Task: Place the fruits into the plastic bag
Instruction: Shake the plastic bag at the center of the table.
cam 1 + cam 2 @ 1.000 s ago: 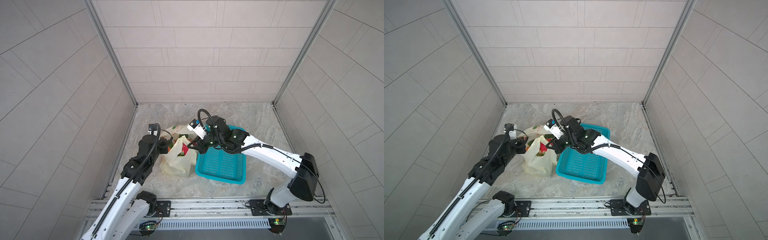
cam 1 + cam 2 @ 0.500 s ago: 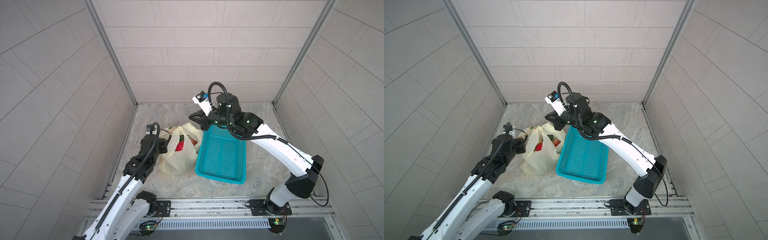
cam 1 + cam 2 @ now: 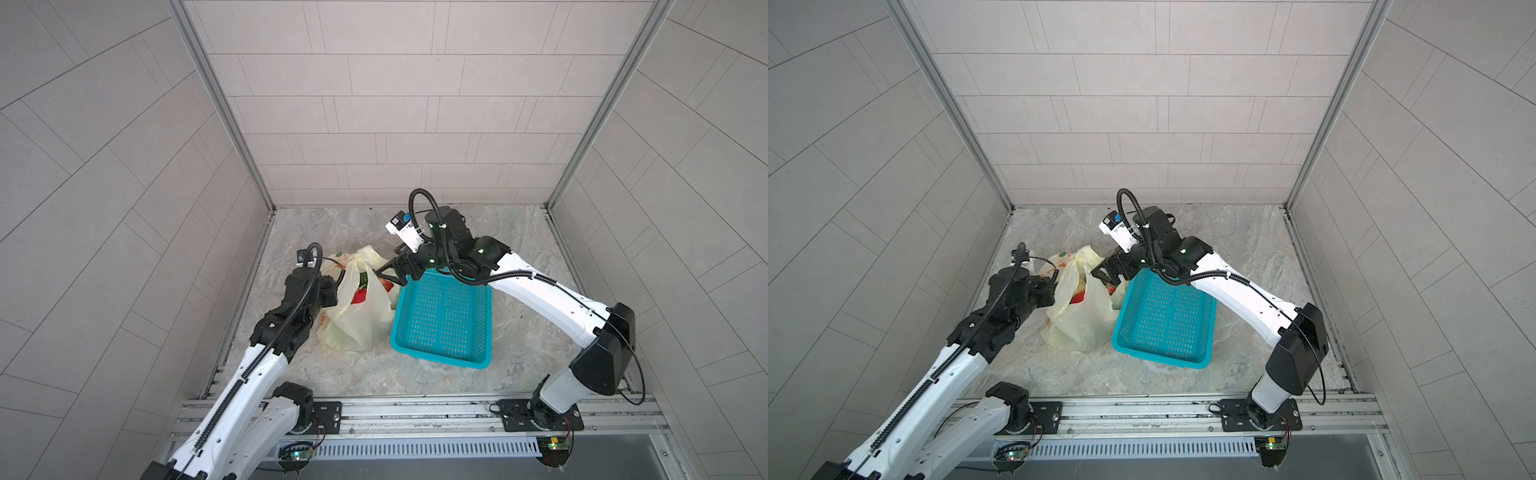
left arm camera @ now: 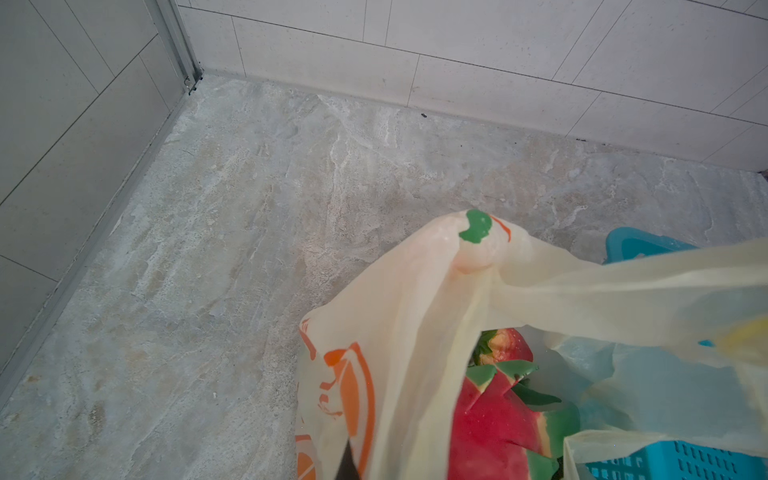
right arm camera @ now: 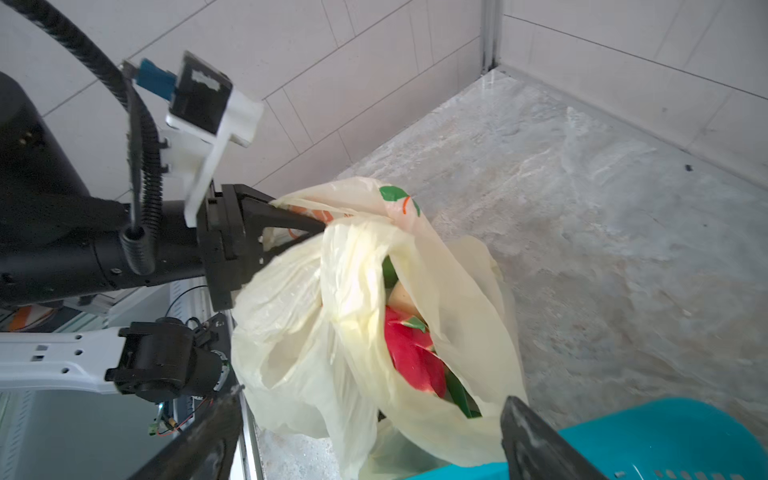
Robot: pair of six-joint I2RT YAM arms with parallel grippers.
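The pale-yellow plastic bag (image 3: 356, 320) (image 3: 1079, 326) stands on the floor to the left of the basket. My left gripper (image 3: 333, 287) (image 3: 1051, 291) (image 5: 309, 226) is shut on the bag's left handle and holds it up. A red-pink dragon fruit (image 3: 360, 296) (image 4: 490, 419) (image 5: 409, 353) lies inside, with a small red fruit (image 4: 505, 347) beside it. My right gripper (image 3: 387, 273) (image 3: 1104, 273) (image 5: 365, 444) hovers at the right side of the bag's mouth, open, its fingers (image 5: 536, 449) wide apart and gripping nothing. The other fruits are hidden.
A teal perforated basket (image 3: 440, 359) (image 3: 1158, 357) (image 5: 665, 436) sits against the bag's right side, with no fruit showing in it. Tiled walls close in the marble floor on three sides, and a metal rail runs along the front.
My right gripper rose toward the back wall, then came down to the bag's mouth and opened. The basket stayed where it was. My left gripper kept its hold on the bag.
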